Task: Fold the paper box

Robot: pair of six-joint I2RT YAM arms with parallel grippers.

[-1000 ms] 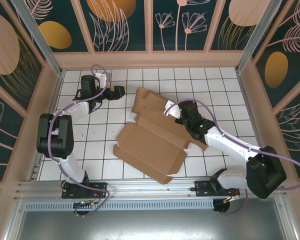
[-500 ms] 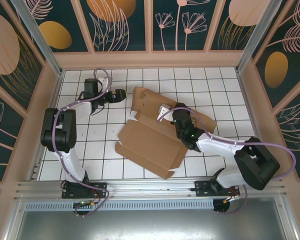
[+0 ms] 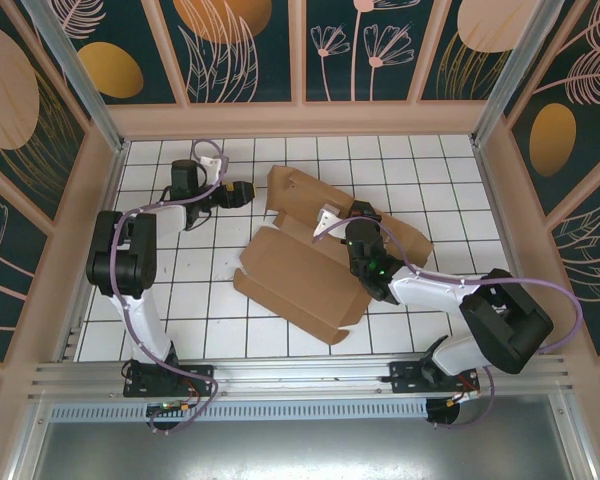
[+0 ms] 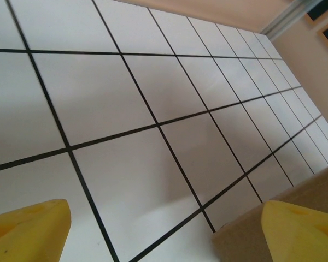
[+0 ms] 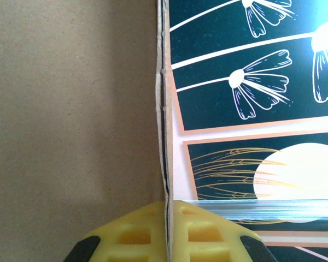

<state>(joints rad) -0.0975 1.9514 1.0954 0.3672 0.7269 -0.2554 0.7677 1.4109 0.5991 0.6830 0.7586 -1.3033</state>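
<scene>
Right wrist turned over box, left gripper (image 3: pixel 244 190) crept toward far flap. Paper box (image 3: pixel 305 285) mid-table (image 3: pixel 180 290), near half flat. Right gripper (image 5: pixel 167 232) pinching raised panel edge. Left gripper spread, empty. Cardboard likely light, stiff, springy at creases; grab flap edges.

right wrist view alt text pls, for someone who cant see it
The right gripper, at the bottom edge, is shut on the thin edge of the paper box, whose plain brown panel covers the left half. To the right are dark wall panels painted with pale flowers, and a metal rail.
</scene>
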